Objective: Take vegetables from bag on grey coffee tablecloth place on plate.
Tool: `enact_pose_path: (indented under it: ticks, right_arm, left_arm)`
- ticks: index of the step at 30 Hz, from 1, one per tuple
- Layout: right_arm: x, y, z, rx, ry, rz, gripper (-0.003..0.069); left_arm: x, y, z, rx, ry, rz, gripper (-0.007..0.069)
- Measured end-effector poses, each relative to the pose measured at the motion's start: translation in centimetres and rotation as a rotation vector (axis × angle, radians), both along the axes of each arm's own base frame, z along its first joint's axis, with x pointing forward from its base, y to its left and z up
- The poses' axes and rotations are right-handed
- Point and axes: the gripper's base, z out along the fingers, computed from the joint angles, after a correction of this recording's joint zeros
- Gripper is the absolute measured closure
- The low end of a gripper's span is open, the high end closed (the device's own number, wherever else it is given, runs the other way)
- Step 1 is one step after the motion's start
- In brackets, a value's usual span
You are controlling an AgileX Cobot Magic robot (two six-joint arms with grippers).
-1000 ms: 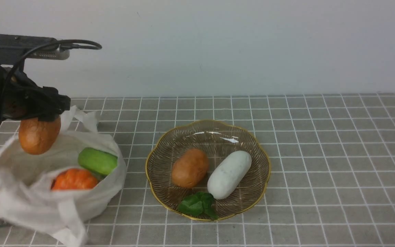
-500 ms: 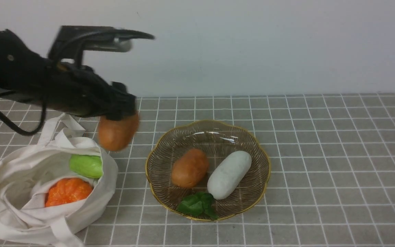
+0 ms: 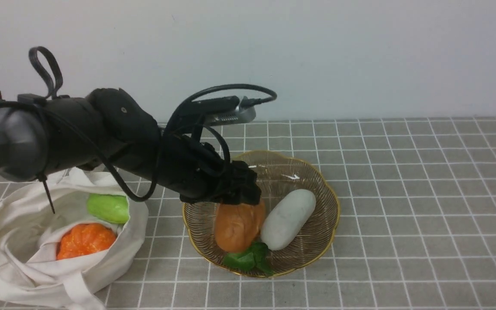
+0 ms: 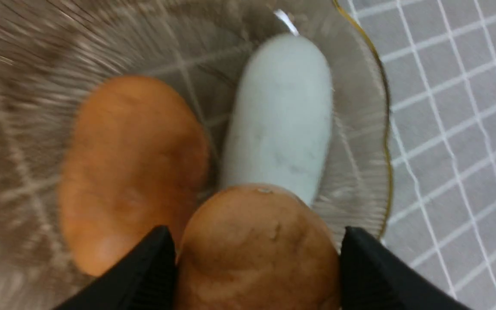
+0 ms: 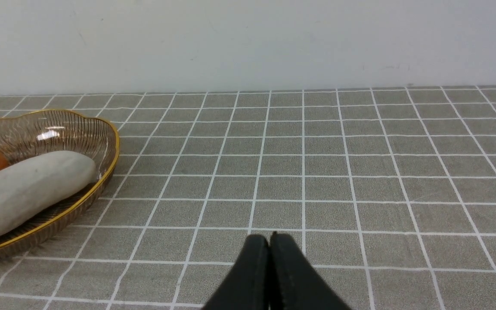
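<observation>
My left gripper (image 3: 241, 193) is shut on a brown potato (image 3: 236, 226) and holds it low over the glass plate (image 3: 317, 172) with the wavy gold rim. In the left wrist view the held potato (image 4: 256, 249) sits between the black fingers (image 4: 153, 262), just above a second potato (image 4: 131, 168) lying in the plate (image 4: 381, 107). The off-white bag (image 3: 24, 267) lies at the left on the grey tablecloth (image 3: 403, 193), with a green cucumber (image 3: 108, 208) and an orange pumpkin (image 3: 85, 239) in it. My right gripper (image 5: 269, 241) is shut and empty, low over the cloth.
A white gourd (image 3: 288, 219) and dark green leaves (image 3: 248, 259) lie in the plate beside the potatoes. The gourd also shows in the left wrist view (image 4: 286, 116) and the right wrist view (image 5: 28, 189). A pale wall stands behind the table.
My left arm has carried the potato from above the bag rightward and down over the plate. The bag has slumped lower. The right gripper view has no earlier frame.
</observation>
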Motion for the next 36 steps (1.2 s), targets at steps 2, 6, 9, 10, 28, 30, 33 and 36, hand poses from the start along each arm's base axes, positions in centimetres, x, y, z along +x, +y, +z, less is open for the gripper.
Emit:
enact_pose_path:
  ticks: [2, 6, 9, 10, 28, 30, 33, 36]
  right_arm:
    - [0.0, 0.0, 0.0, 0.0, 0.0, 0.0, 0.0673]
    - [0.0, 0.0, 0.0, 0.0, 0.0, 0.0, 0.0673]
    - [0.0, 0.0, 0.0, 0.0, 0.0, 0.0, 0.0673]
    - [0.0, 0.0, 0.0, 0.0, 0.0, 0.0, 0.0673]
    - [0.0, 0.0, 0.0, 0.0, 0.0, 0.0, 0.0673]
    - [0.0, 0.0, 0.0, 0.0, 0.0, 0.0, 0.0673]
    - [0.0, 0.0, 0.0, 0.0, 0.0, 0.0, 0.0673]
    - [0.0, 0.0, 0.0, 0.0, 0.0, 0.0, 0.0673]
  left_arm:
    - [-0.2, -0.4, -0.1, 0.0, -0.004, -0.028, 0.0188]
    - [0.1, -1.3, -1.2, 0.021, -0.051, -0.051, 0.0188]
    - [0.8, -1.2, -1.9, 0.036, -0.079, -0.008, 0.0188]
    - [1.1, -1.2, -2.2, 0.043, -0.084, 0.003, 0.0188]
    - [1.2, -1.4, 2.7, -0.007, -0.203, -0.053, -0.0046]
    - [0.7, -0.8, 5.3, -0.042, -0.248, -0.047, 0.0013]
    - [-1.0, 1.9, 10.6, -0.074, -0.38, -0.008, 0.0288]
    - [-3.4, 5.1, 15.6, -0.082, -0.538, 0.049, 0.0554]
